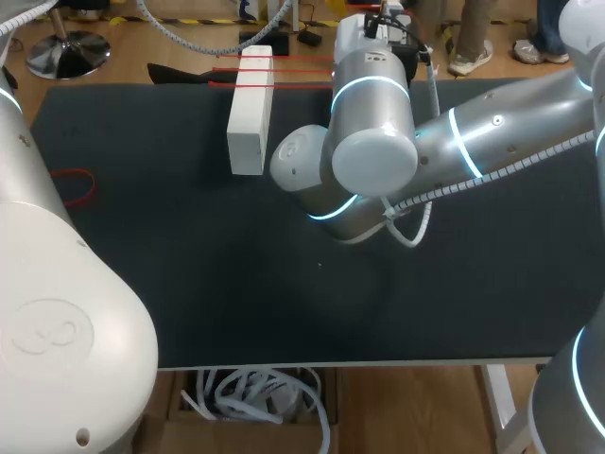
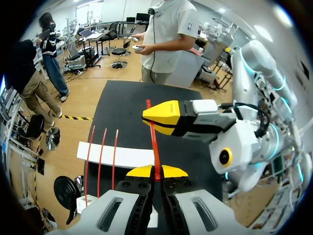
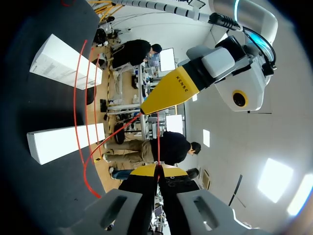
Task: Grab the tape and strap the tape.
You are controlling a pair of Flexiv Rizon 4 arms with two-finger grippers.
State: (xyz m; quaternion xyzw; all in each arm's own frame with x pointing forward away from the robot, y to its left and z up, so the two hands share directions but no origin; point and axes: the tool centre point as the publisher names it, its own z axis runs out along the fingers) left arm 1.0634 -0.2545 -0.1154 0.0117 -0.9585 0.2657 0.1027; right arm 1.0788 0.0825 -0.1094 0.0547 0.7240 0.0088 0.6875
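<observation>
We hold the tape (image 2: 154, 142) with both hands at once. In the left wrist view our left hand (image 2: 156, 171) is clenched on the thin red strand, its two yellow tips pressed together with the tape rising straight out from between them. The strand runs ahead to our right hand (image 2: 146, 116), whose yellow fingers meet at its far end. The right wrist view shows the same from the other side. There our right hand (image 3: 157, 170) is clamped on the tape (image 3: 158, 144), which leads up to the tips of our left hand (image 3: 145, 108) just ahead. Between the two hands the tape is straight, and past the left hand's tips it curves away in a long loop towards the dark counter (image 1: 284, 303). A white box (image 1: 249, 123) lies on the counter beside the hands, with three more red strands (image 2: 101, 152) lying across it. From the head view our right arm (image 1: 492, 142) reaches in past the middle and its bulk hides both hands. Our left arm (image 1: 57, 312) fills the near left corner. A small red loop (image 1: 76, 186) lies by the counter's left edge, well apart from the box.
</observation>
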